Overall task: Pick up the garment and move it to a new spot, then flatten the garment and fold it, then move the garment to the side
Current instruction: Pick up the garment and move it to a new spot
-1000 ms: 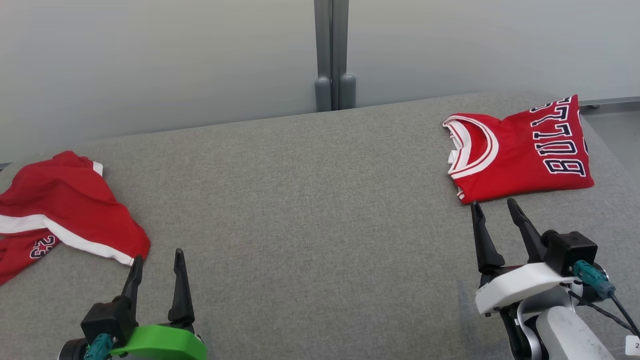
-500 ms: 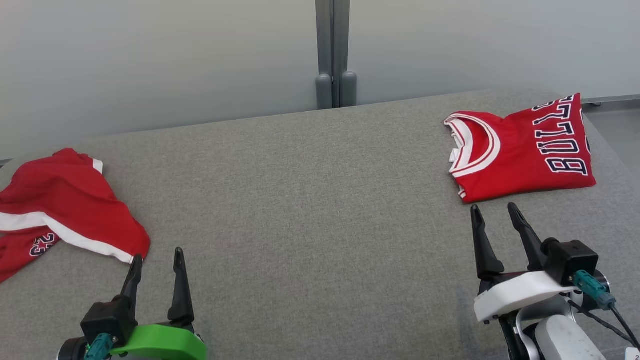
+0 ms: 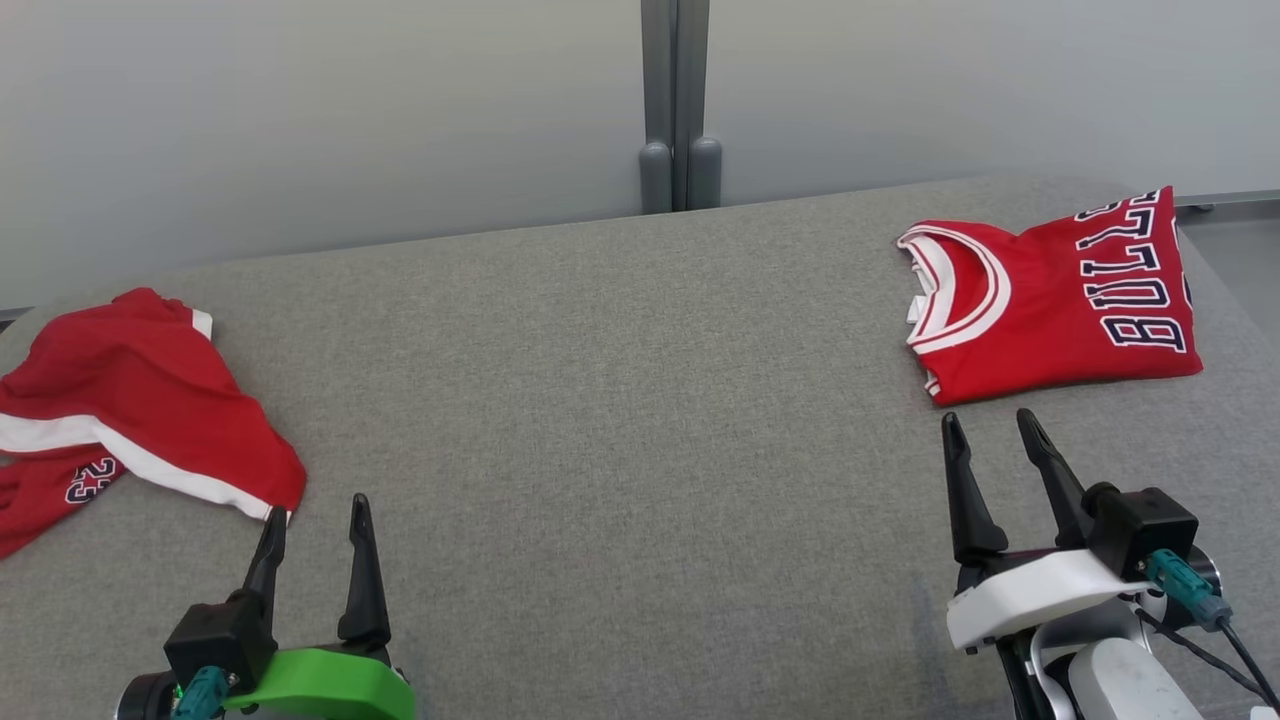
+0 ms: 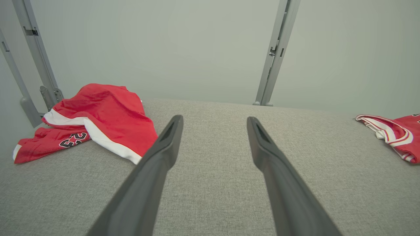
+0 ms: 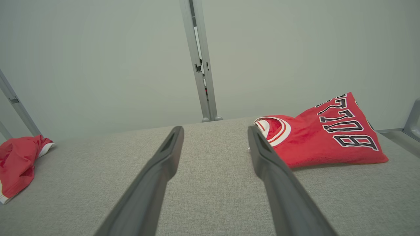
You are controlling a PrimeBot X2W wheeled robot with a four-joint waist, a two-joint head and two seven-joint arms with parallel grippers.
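A crumpled red garment (image 3: 140, 400) with a white stripe and a dark number lies at the left end of the grey padded table (image 3: 600, 400). In the left wrist view this garment (image 4: 98, 114) sits just left of my fingers. My left gripper (image 3: 317, 505) is open and empty, its left fingertip close to the garment's near corner. A folded red jersey (image 3: 1060, 300) with dark lettering rests at the far right. My right gripper (image 3: 986, 415) stands open just in front of it, with the jersey (image 5: 321, 137) beside its right finger.
A pale wall runs behind the table with a grey upright post (image 3: 675, 100) at its middle. The table's right edge drops off past the jersey. Between the two garments the grey surface stretches wide.
The whole picture has shifted slightly, so the camera has moved. Both grippers stay open and both garments lie as before.
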